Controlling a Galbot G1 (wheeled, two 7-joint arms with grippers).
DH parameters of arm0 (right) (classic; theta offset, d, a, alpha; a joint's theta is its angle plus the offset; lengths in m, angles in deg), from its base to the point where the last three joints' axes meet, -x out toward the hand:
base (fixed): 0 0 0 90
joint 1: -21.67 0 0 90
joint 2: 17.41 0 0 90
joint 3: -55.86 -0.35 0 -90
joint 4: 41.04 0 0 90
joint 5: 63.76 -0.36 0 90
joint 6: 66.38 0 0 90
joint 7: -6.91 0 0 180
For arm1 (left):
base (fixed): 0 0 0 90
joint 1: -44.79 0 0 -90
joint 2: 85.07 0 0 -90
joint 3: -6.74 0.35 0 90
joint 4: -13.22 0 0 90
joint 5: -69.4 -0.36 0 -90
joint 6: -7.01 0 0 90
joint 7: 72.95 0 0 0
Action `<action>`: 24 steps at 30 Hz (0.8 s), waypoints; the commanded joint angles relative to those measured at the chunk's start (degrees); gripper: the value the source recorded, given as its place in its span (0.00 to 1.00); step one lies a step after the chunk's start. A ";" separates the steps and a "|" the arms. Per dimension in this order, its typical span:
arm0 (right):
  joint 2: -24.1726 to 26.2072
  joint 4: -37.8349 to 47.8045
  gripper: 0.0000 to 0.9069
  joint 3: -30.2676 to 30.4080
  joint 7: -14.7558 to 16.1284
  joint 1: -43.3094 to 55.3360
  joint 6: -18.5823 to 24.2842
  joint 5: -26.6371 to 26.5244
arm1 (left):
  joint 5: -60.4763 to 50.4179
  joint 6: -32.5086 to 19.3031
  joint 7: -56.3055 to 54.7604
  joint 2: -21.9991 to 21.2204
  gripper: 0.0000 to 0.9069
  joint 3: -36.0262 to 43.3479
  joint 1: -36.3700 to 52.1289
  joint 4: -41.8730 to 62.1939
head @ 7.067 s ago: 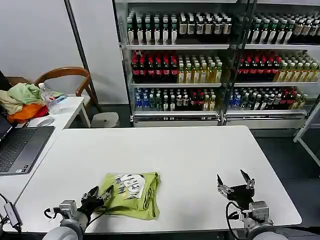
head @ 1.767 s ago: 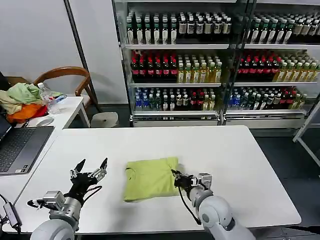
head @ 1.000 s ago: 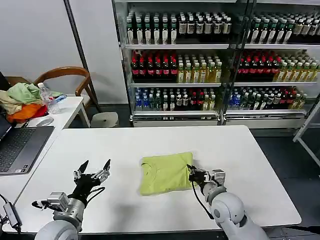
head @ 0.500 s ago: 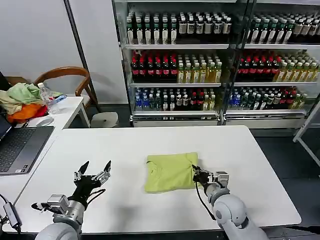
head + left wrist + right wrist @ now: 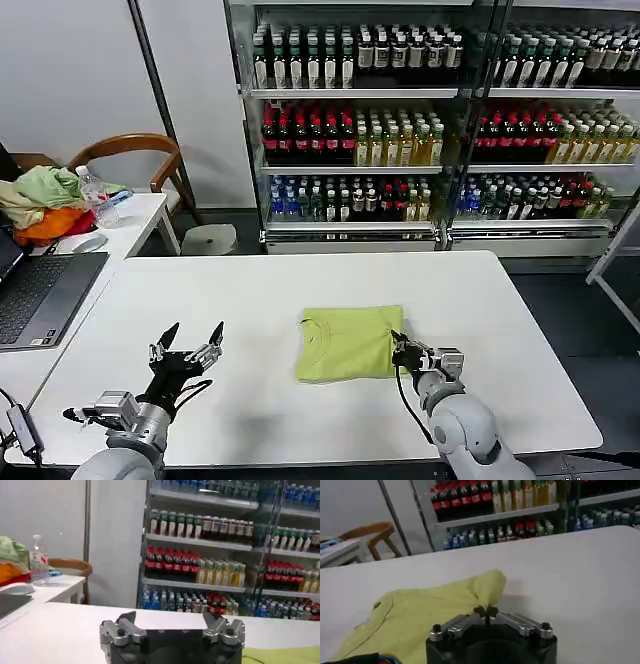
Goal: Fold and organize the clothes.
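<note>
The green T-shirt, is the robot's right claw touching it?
Touching. In the right wrist view, the right gripper has its fingertips pinched shut on a raised fold of the green T-shirt's edge. The head view agrees: the gripper sits at the shirt's right edge.

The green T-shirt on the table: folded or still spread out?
Folded. The T-shirt lies as a compact rectangle, collar at its left edge, with the right gripper shut on its right edge.

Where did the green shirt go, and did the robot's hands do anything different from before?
The folded T-shirt slid across the table toward the robot's right, dragged by the right gripper, which is pinching its edge. At first it lay print-up by the left gripper, which let go and now hovers open. The laptop and heap of clothes stayed put.
</note>
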 commanded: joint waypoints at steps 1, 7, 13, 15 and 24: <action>1.16 -0.02 1.00 -1.65 4.80 -0.96 2.02 9.44 | -0.15 -0.90 0.62 0.58 1.00 0.34 0.23 0.17; 4.78 -3.28 1.00 -7.19 8.81 -3.87 8.18 17.78 | -1.15 -0.59 1.92 2.52 1.00 1.88 1.74 0.58; 6.13 -3.35 1.00 -12.53 10.39 -3.83 9.73 21.52 | -5.86 -3.93 5.09 3.96 1.00 3.00 5.22 3.44; 5.99 -2.54 1.00 -13.45 10.64 -3.67 11.69 23.07 | -5.68 -6.46 7.32 4.33 1.00 2.85 5.57 4.81; 5.60 1.38 1.00 -15.37 10.96 -0.90 15.76 20.85 | -14.00 -15.73 12.00 3.30 1.00 3.65 9.01 11.56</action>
